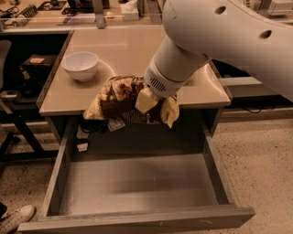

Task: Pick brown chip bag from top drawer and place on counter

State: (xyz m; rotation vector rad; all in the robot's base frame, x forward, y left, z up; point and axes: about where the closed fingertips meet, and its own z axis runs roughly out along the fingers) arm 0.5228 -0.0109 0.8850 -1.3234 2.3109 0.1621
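The brown chip bag [120, 100], dark brown and crinkly with pale yellow ends, hangs in the air at the counter's front edge, above the back of the open top drawer [137, 183]. My gripper [147, 101] is shut on the bag's right part; one pale finger [145, 99] shows against it. The white arm comes down from the upper right and hides the gripper's other side. The drawer's grey bottom is bare but for a few small things at the back left. The beige counter [132, 50] lies just behind the bag.
A white bowl [80, 66] stands on the counter's left part. A cluttered bench with metal posts [98, 13] runs along the back. A dark chair [9, 87] stands at the left. A shoe [13, 218] shows at the bottom left on the speckled floor.
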